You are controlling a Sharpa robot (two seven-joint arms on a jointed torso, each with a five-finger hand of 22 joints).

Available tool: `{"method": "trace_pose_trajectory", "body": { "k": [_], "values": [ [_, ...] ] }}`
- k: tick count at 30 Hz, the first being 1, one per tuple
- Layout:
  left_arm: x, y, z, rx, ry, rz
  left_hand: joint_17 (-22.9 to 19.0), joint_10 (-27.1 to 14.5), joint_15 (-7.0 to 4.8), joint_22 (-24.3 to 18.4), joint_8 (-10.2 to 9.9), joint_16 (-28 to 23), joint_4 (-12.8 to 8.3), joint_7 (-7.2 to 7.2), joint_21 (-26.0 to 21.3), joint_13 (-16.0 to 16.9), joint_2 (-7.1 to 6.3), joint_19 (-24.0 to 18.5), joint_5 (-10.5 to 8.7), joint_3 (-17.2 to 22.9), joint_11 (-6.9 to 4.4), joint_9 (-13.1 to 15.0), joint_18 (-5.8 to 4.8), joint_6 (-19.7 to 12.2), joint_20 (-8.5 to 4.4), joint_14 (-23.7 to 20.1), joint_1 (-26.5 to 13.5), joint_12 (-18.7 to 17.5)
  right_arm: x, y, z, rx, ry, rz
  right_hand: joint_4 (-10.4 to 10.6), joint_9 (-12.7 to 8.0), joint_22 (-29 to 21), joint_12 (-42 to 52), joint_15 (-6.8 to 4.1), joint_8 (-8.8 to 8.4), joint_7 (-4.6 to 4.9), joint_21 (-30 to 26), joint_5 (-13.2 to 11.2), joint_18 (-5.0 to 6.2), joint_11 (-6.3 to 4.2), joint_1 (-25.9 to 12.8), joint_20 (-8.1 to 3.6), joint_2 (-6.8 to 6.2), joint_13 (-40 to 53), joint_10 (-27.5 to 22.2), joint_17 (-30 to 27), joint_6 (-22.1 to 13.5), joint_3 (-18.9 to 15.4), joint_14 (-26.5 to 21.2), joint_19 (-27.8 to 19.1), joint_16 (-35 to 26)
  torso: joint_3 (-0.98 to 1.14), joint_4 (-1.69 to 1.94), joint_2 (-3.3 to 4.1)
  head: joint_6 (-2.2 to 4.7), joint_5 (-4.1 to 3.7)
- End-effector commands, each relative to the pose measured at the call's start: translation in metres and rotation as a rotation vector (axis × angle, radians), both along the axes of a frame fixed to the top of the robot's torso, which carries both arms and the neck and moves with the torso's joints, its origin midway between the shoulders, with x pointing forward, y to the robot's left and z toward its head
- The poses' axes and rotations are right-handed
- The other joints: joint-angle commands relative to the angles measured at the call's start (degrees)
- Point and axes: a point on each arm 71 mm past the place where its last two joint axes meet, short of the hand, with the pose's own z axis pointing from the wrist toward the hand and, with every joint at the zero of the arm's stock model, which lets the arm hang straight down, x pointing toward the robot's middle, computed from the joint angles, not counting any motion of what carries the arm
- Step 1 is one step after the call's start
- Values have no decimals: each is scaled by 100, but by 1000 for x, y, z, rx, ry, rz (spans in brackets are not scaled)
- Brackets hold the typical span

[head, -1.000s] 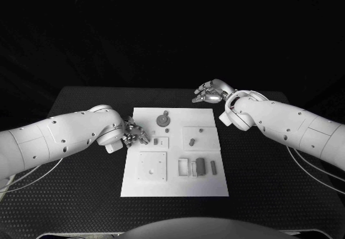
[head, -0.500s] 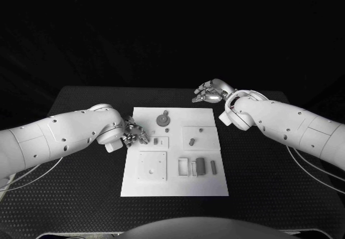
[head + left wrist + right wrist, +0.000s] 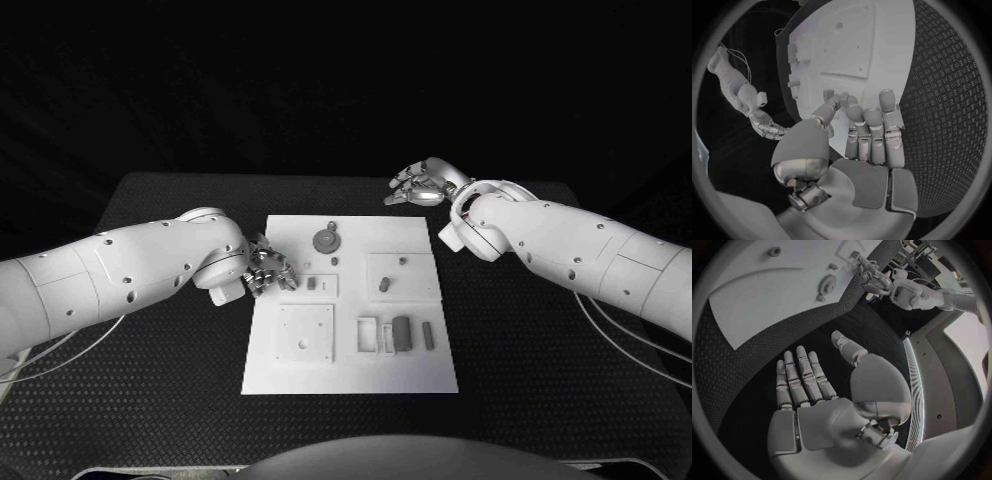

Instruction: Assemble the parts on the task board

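The white task board [image 3: 353,355] lies in the middle of the black table. On it sit a grey gear [image 3: 327,240], a small upright piece [image 3: 313,284], another piece [image 3: 385,284] and two dark blocks [image 3: 404,333] near the right edge. My left hand [image 3: 268,270] hovers at the board's left edge beside the small upright piece; in the left wrist view its fingers [image 3: 873,125] are partly curled inward over the board [image 3: 854,45], holding a small piece between thumb and index finger. My right hand [image 3: 423,184] is over bare table beyond the board's far right corner, palm [image 3: 811,390] flat and fingers spread, empty.
A square plate with a hole [image 3: 306,333] and a pale frame [image 3: 368,336] occupy the board's near half. In the right wrist view the board [image 3: 761,305] with the gear [image 3: 826,284] lies ahead of the fingers. Black textured table [image 3: 548,340] surrounds the board.
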Motion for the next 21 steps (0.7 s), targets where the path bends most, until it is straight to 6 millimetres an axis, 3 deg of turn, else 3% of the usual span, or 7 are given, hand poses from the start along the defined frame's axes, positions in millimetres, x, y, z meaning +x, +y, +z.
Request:
{"method": "trace_pose_trajectory", "body": {
  "k": [1, 21],
  "values": [
    [-2, -2, -3, 5, 17, -11, -7, 14, 10, 133, 41, 34, -101, -4, 25, -8, 321, 15, 24, 125, -16, 6, -41, -45, 0, 11, 398, 28, 0, 1, 0, 0, 3, 12, 17, -10, 10, -25, 24, 33, 291, -28, -5, -91, 2, -22, 7, 10, -4, 20, -7, -50, -27, 0, -7, -32, -3, 2, -1, 6, -2],
    [0, -6, -1, 17, -22, -25, -10, 13, 11, 132, 60, 34, -99, -3, 36, -9, 328, 15, -7, 126, -14, 5, -39, -54, 2, 12, 395, 32, 0, 1, 0, 0, 2, 11, 18, -13, 17, -34, 24, 35, 293, -35, -5, -90, 2, -23, 7, 10, -4, 26, -10, -51, -28, 0, -5, -33, 0, 1, 0, 3, -3]
  ]
}}
